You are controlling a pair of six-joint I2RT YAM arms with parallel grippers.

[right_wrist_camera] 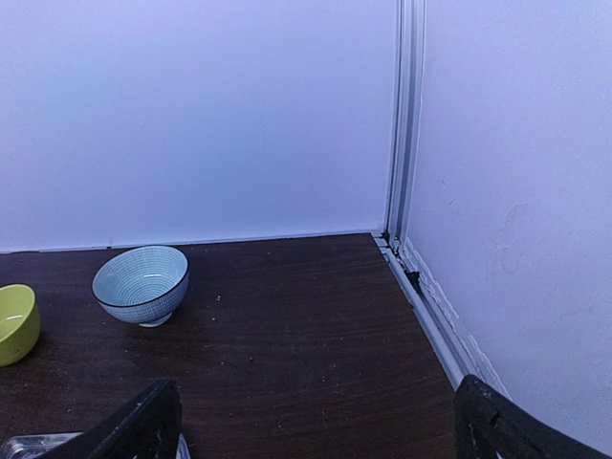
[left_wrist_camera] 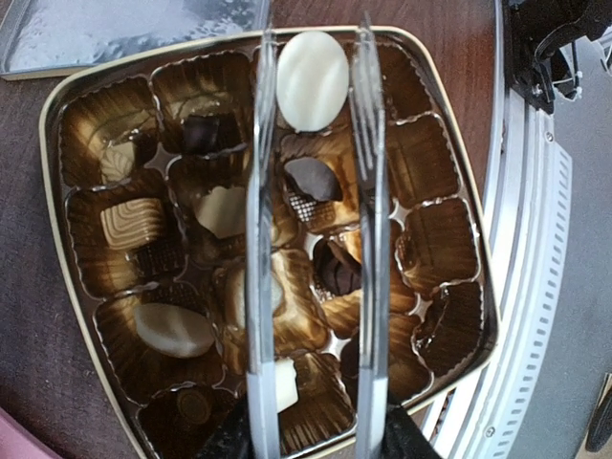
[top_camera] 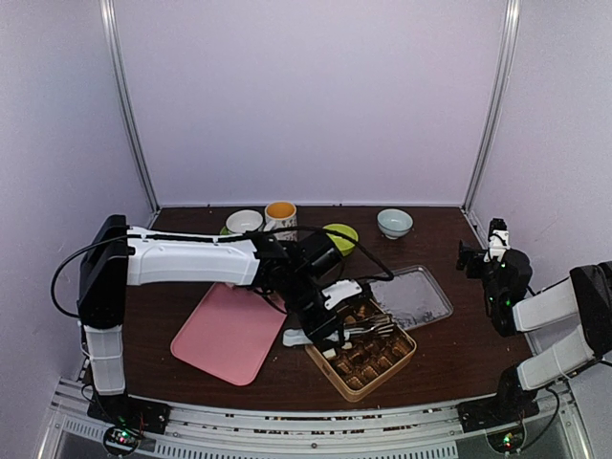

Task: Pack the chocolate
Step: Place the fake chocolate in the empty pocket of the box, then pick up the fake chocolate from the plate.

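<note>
Gripping the tongs (left_wrist_camera: 260, 239) from outside, the left jaws are closed on that tool, with a black finger (left_wrist_camera: 406, 445) against each tong arm. They hang directly over the tin (left_wrist_camera: 430, 239), which sits on the desk (top_camera: 459, 335).

Ahead of the jaws, between the tong tips, is a white oval piece (left_wrist_camera: 312, 81) of chocolate. In the left wrist view it touches the tong arm on the left. Contact with the other arm cannot be confirmed, nor can I tell whether the piece is lifted or resting in a cup.

The rest of the chocolate (left_wrist_camera: 172, 330) lies below the jaws in the tin's gold cups. The pieces are dark, tan and cream, mostly under and to the left of the tongs in that view. Several cups to the right of the tongs are bare.

A lid (top_camera: 413, 296) lies just beyond the tin, past the tong tips. A pink tray (top_camera: 229, 333) lies on the desk near the left jaws, on the side away from the lid. Well beyond the jaws, along the back of the desk, stand a white bowl (top_camera: 244, 221), a mug (top_camera: 280, 214), a green bowl (top_camera: 341, 236) and a blue bowl (top_camera: 395, 222).

The right jaws are spread wide with nothing between them, well apart from the tin. The blue bowl is ahead of them and to their left.
</note>
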